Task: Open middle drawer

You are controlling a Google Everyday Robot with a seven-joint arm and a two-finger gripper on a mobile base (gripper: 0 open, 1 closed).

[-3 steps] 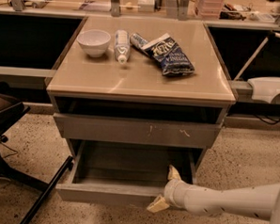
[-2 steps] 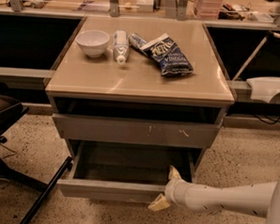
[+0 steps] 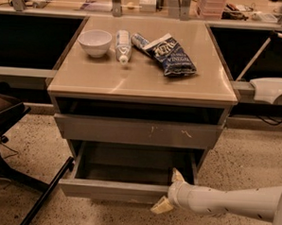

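So the middle drawer [image 3: 113,189] sits pulled well out below the scratched drawer front [image 3: 137,131], grey box showing. My gripper [image 3: 169,191] straddles the right end of its front panel, one finger inside and one out, about to pinch it, since there's no handle. Bowl [image 3: 94,41] and chip bag [image 3: 171,56] sit on the worktop.

Office-like workspace: beige counter [image 3: 147,79], claw [image 3: 169,191] at grey drawers [image 3: 130,131].

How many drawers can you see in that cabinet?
2: the upper drawer front with pale scratches, and below it the middle drawer, pulled open. The gripper is at its front edge, right side. Any lower drawer would be hidden.
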